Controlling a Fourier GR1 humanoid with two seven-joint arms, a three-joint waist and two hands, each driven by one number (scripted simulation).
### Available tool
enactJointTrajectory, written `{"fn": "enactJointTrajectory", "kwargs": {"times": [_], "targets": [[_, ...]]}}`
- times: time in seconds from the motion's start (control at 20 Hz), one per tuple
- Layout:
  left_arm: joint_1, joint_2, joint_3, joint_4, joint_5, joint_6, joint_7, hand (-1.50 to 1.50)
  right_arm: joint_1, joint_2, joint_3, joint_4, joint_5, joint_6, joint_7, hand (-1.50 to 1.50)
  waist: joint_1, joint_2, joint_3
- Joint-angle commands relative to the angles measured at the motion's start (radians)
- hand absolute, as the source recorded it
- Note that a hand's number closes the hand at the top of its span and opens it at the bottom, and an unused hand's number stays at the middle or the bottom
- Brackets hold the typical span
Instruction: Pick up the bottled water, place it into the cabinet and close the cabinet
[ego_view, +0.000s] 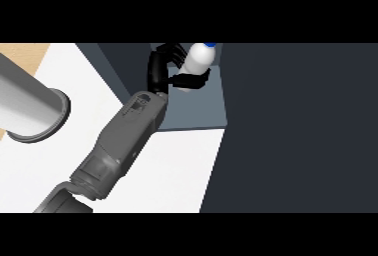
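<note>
Holding the bottled water over the cabinet floor

My grey forearm is reaching across the white counter (170, 165) into the dark cabinet (295, 125), my left hand (166, 67) curling around the smooth white bottled water (198, 59) (blue cap at the top), its thumb lying just below.

The bottled water (198, 59), white with a blue cap, is held by the left hand (174, 67); the fingers (171, 50) are curled round its far side and the thumb is pressed against its near side. Beneath the fingers, the grey floor of the cabinet (193, 112) is seen. Nearer than the fingers, the white bench (181, 170) is crossed by the grey forearm. A grey cylinder (29, 107) is seen well left of the fingers.
</note>
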Motion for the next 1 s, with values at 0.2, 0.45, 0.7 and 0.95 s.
{"fn": "enactJointTrajectory", "kwargs": {"times": [0.2, 0.45, 0.7, 0.95], "targets": [[-0.075, 0.008, 0.072, 0.181, 0.007, 0.023, -0.068, 1.5, 0.055, -0.043, 0.03, -0.084, 0.025, 0.018, -0.006, -1.5, -0.015, 0.007, 0.0], [-0.037, -0.003, 0.064, 0.239, 0.011, 0.031, -0.118, 1.5, 0.029, -0.043, 0.035, -0.1, 0.045, 0.002, 0.01, -1.5, -0.029, 0.011, -0.001], [-0.112, -0.003, 0.072, 0.295, -0.012, 0.093, -0.1, 1.5, 0.03, -0.025, 0.053, -0.052, 0.033, -0.007, -0.029, -1.5, -0.032, 0.013, -0.001], [-0.08, 0.009, 0.033, 0.365, -0.065, 0.115, -0.119, -1.5, 0.034, -0.045, 0.039, -0.057, -0.001, 0.007, -0.05, -1.5, -0.039, 0.017, 0.0]]}}
